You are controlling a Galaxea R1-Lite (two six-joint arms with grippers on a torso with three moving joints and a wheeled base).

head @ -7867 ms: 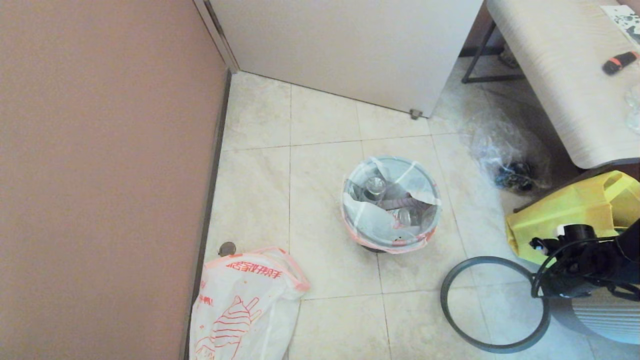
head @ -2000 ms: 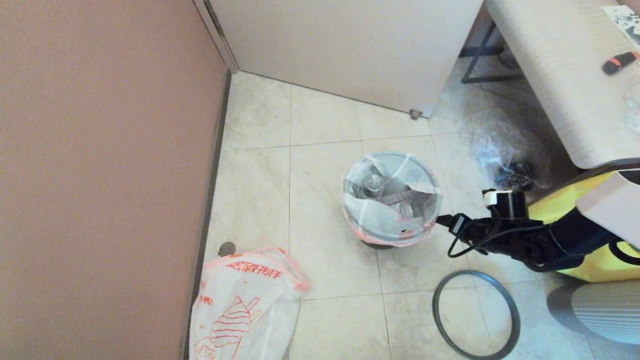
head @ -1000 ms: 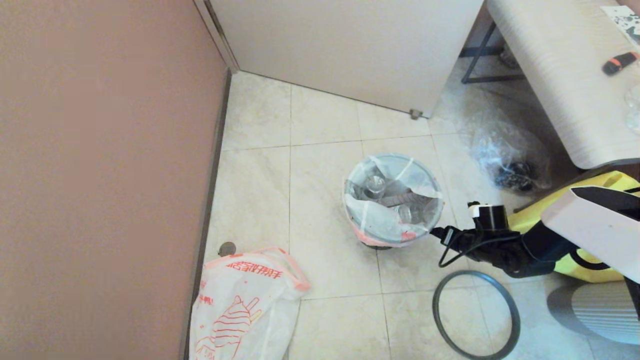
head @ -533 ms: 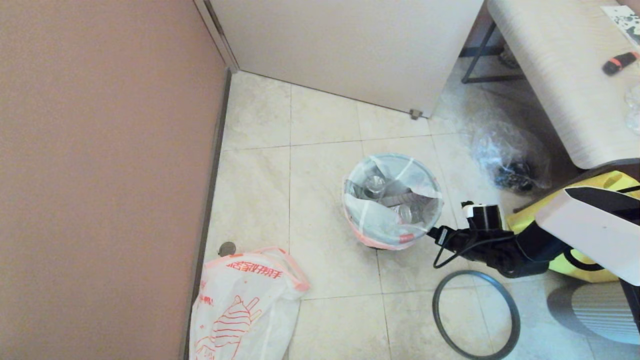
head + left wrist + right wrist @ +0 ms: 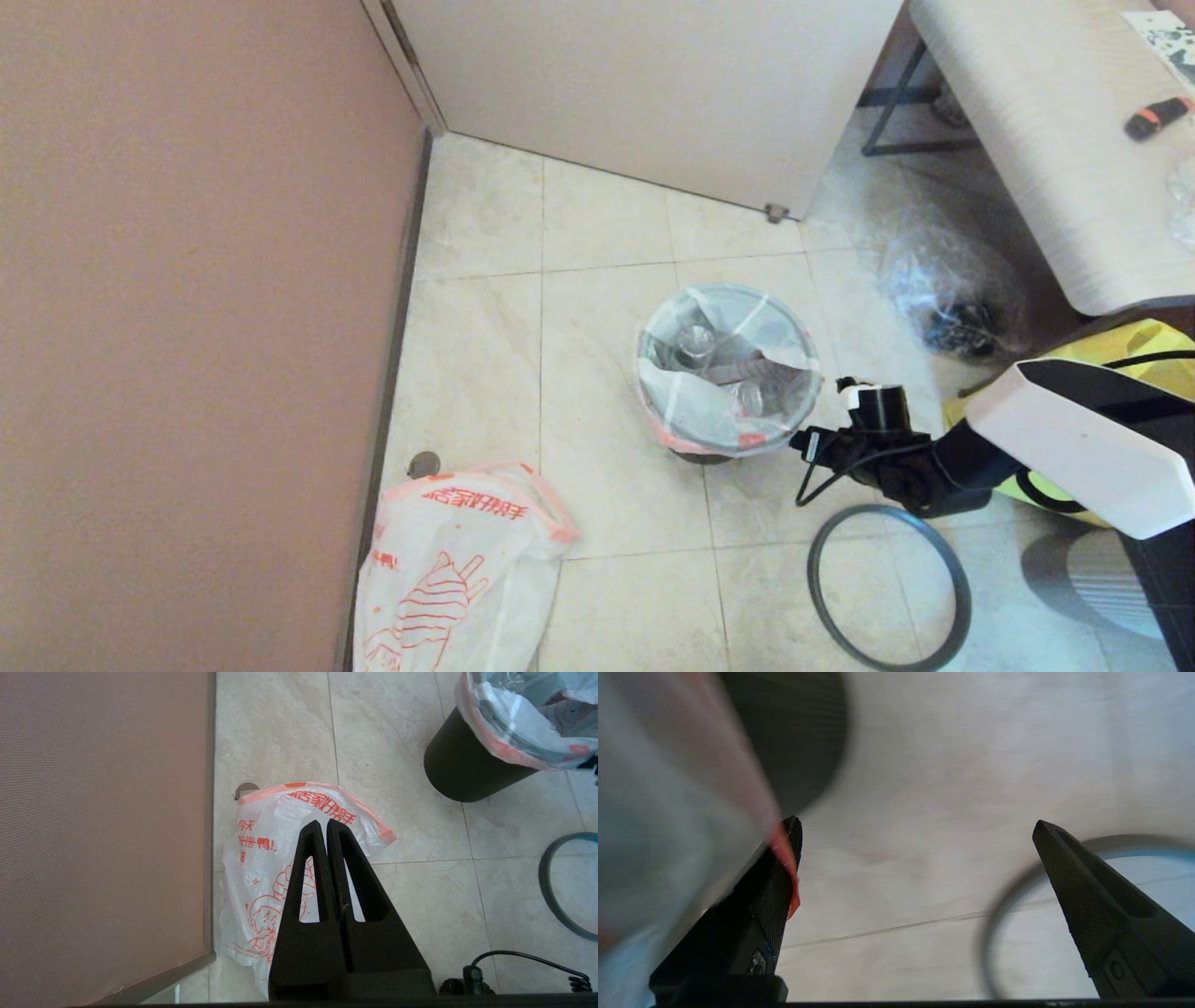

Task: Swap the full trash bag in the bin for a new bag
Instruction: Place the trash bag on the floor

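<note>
Bin (image 5: 702,455) upright on floor tiles (image 5: 607,308), near centre of head view, black wall showing in left wrist view (image 5: 462,765). Full bag (image 5: 728,373) seated in bin, pink rim folded over bin's lip, clear bottles and white paper visible inside. Hoop (image 5: 889,588) off the bin, lying flat on floor to the robot's right of it, nearer the robot, apart from bin. New bag (image 5: 457,569) limp on floor against brown wall (image 5: 187,327), to the robot's left of bin and nearer the robot, well apart from it; red-orange print facing up. Right gripper (image 5: 801,446) reached in from the right, low, at near-right edge of bin, just beside bag's folded rim. Jaws spread wide in right wrist view (image 5: 915,830): one finger (image 5: 773,905) pressed against pink rim of full bag, other finger (image 5: 1087,896) out over hoop; nothing clamped between them. Left gripper (image 5: 323,828) parked, fingers pressed together on nothing, hanging above new bag in left wrist view; out of head view. Clear bag (image 5: 943,289) with dark contents on floor beyond and to the right of bin, beside bench (image 5: 1046,140). Yellow bag (image 5: 1120,345) at right edge, partly behind right arm. Black and orange marker (image 5: 1158,117) on bench.
</note>
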